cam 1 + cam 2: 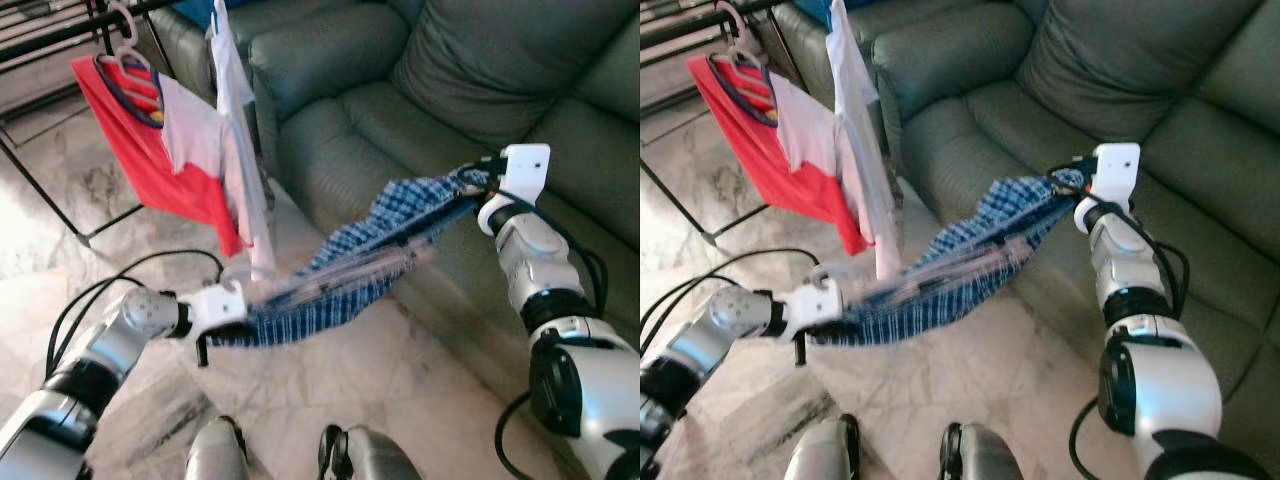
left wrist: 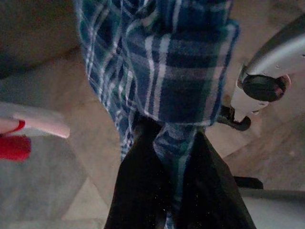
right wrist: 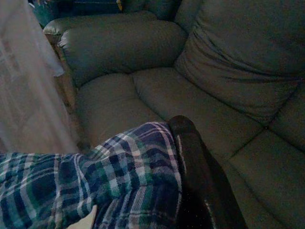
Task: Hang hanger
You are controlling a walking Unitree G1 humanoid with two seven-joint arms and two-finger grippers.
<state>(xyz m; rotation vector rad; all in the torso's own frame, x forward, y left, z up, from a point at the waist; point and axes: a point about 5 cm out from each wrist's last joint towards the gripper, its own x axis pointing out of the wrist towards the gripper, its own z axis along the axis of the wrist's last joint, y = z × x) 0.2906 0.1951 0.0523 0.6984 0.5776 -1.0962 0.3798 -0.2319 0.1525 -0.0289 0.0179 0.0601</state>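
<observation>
A blue plaid garment [image 1: 350, 265] is stretched between my two grippers in front of the sofa, and a pale hanger-like bar [image 1: 340, 275] shows blurred inside it. My left gripper [image 1: 232, 322] is shut on its lower end, the cloth pinched between the black fingers [image 2: 143, 191]. My right gripper [image 1: 478, 185] is shut on its upper end by the sofa seat, with the cloth bunched against one finger [image 3: 195, 162]. A black drying rack [image 1: 60, 30] stands at the far left with a pink hanger [image 1: 125, 45] on its rail.
A red and white shirt [image 1: 170, 150] and a white garment [image 1: 235, 110] hang from the rack. The dark green leather sofa [image 1: 450, 90] spans the back and right. Marble floor [image 1: 400, 370] lies below, with my feet [image 1: 290, 455] at the near edge. Black cables [image 1: 100, 295] trail by my left arm.
</observation>
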